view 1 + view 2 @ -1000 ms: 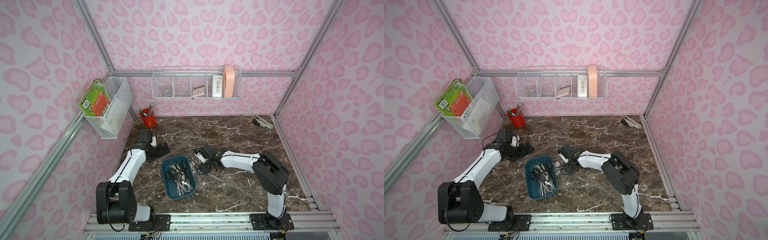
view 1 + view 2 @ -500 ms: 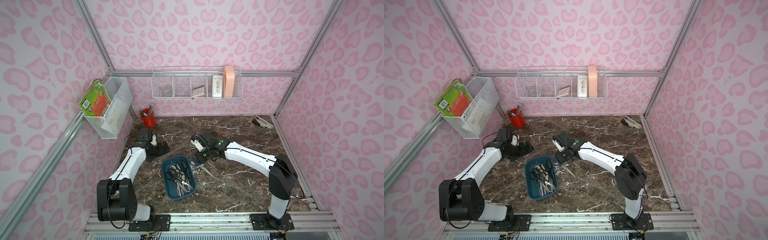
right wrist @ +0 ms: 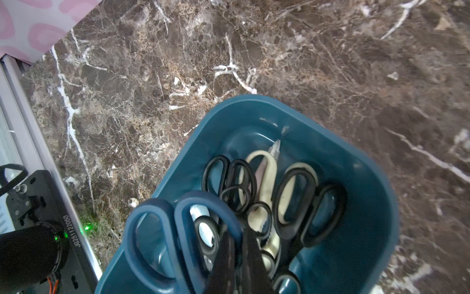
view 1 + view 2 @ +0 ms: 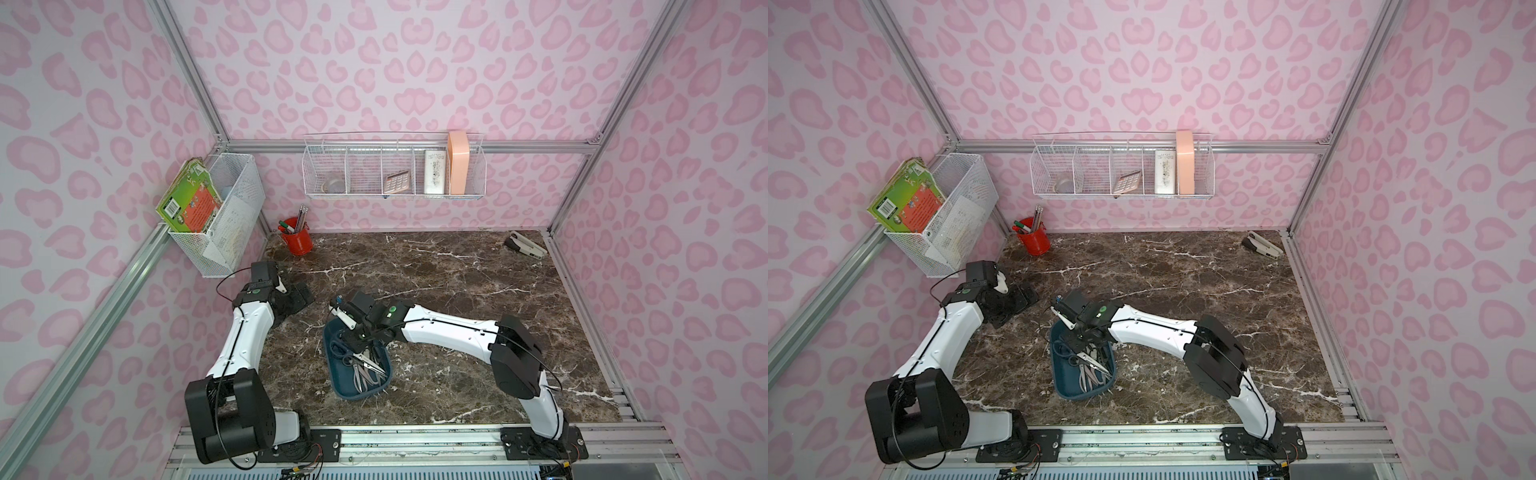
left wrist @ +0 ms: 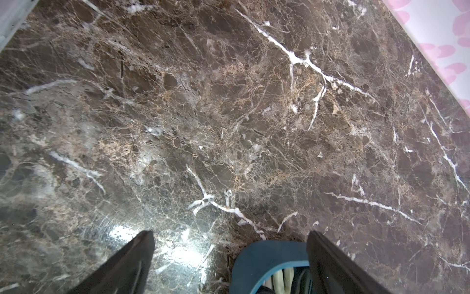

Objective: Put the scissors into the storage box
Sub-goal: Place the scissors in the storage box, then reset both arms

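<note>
The right tool [image 3: 239, 244] clamped the blue-handled scissors [image 3: 178, 229] above the storage box [image 3: 368, 216]; the left tool [image 5: 230, 233], at its ten o'clock, held jaws apart.

The site was a laboratory robot cell dressed as a desk. An aluminium extrusion frame [image 4: 270, 146] carried pink-printed wall panels [image 4: 415, 62] around the marble-patterned tabletop [image 4: 436, 270]. Above its rear edge hung a wire basket [image 4: 365, 174]; at its rear corners stood a red pencil cup [image 4: 298, 245] and a stapler [image 4: 524, 245].

A pencil cup [image 4: 296, 243] and a stapler [image 4: 525, 245] were seen on the desk [image 4: 436, 270], far from the right pincer [image 4: 360, 337].
</note>
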You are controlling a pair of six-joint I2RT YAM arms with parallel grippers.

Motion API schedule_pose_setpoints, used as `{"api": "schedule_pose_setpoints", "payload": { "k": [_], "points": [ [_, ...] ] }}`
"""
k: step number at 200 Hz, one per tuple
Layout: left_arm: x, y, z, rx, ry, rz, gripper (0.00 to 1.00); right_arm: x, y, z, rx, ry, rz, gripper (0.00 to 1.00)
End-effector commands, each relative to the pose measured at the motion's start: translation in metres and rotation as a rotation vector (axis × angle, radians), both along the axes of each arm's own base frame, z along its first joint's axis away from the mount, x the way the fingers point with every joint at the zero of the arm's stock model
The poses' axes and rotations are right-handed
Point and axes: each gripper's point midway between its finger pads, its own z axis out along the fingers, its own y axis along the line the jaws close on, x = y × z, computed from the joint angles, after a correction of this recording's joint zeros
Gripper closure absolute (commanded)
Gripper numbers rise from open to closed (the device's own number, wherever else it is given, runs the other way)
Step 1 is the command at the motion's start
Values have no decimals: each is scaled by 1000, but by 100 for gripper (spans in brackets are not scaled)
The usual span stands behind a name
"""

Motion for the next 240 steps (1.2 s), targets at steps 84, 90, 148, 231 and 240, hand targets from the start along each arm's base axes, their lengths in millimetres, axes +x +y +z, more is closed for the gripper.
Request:
{"api": "schedule_pose_setpoints", "payload": {
  "k": [84, 90, 148, 231, 240],
  "points": [
    [3, -2, 0, -24, -14, 2, 2, 2, 9, -28, -29, -36, 1, 74],
    [4, -2, 1, -22, -15, 2, 2, 5, 9, -23, -24, -49, -6, 69],
    [5, -4, 3, -9, -58, -27, 2, 77, -62, 58, 60, -267, -256, 60],
    [26, -12, 16, 272, -355, -161, 1, 187, -433, 45, 63, -617, -911, 53],
    [30, -9, 11, 311, -348, -171, 1, 181, -466, 44, 94, -683, -978, 53]
  ]
}}
